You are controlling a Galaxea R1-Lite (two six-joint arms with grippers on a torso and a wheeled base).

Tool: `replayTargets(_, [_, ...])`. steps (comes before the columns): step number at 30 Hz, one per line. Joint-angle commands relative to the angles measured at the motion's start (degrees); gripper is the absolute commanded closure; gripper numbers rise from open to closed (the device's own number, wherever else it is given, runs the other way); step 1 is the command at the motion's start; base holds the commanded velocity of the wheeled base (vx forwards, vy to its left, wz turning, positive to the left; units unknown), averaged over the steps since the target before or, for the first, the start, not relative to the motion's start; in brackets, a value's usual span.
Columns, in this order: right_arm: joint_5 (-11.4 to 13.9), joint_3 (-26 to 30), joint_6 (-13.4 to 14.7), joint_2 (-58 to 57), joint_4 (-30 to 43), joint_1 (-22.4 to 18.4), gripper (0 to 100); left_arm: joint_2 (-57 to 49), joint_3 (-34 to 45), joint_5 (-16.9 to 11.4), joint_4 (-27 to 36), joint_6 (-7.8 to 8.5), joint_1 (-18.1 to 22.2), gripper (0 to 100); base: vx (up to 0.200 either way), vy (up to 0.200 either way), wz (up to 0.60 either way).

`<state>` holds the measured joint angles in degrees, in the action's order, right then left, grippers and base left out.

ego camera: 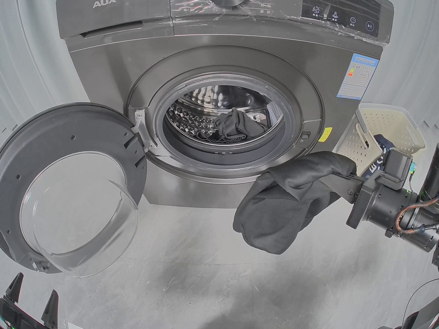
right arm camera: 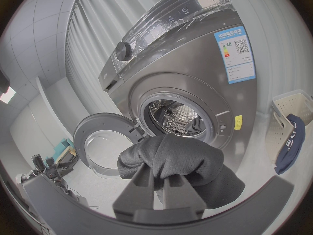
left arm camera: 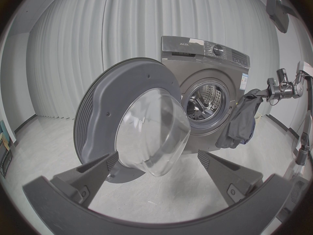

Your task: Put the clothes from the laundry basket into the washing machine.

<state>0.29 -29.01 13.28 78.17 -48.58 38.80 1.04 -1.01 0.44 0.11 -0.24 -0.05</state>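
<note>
While my left pincer (left arm camera: 157, 156) gapes empty, my right pincer (right arm camera: 158, 180) clamps a black garment (ego camera: 283, 202) before the washing machine (ego camera: 114, 69).

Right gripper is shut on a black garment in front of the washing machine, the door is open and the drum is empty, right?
Not quite: the drum is not empty; the head view shows a dark garment lying in it. The rest stands: right gripper shut on a black garment before the washing machine, door open.
</note>
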Motion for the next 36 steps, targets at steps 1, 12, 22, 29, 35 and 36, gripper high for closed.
replayTargets(1, [-0.56, -4.21, 2.02, 5.42, -0.11, 4.53, 100, -0.77, 1.01, -0.26, 0.07, 0.95, 0.14, 0, 0.000, 0.000, 0.00])
replayTargets(12, [-3.90, -12.73, 5.53, 17.02, -10.31, 6.64, 100, -1.04, 1.01, -2.81, -0.37, 4.37, 0.14, 0, 0.000, 0.000, 0.00])
replayTargets(22, [-4.77, -15.46, 5.53, 20.27, -12.50, 6.55, 100, -1.04, 0.13, -2.72, -1.69, 3.06, 0.22, 0, 0.000, 0.000, 0.00])
replayTargets(29, [-4.60, -16.69, 5.53, 20.54, -14.09, 6.99, 100, 12.76, -14.28, -11.07, -10.31, -2.66, -0.21, 0, 0.000, 0.000, 0.00])
replayTargets(35, [-3.54, -14.84, 5.97, 21.33, -19.18, 7.87, 100, 28.50, -10.33, -26.19, -10.48, -4.06, -2.59, 0, 0.000, 0.000, 0.00])
replayTargets(36, [-3.19, -14.49, 6.24, 21.85, -21.03, 8.13, 100, 31.13, -10.33, -28.48, -10.57, -4.15, -3.29, 0, 0.000, 0.000, 0.00])
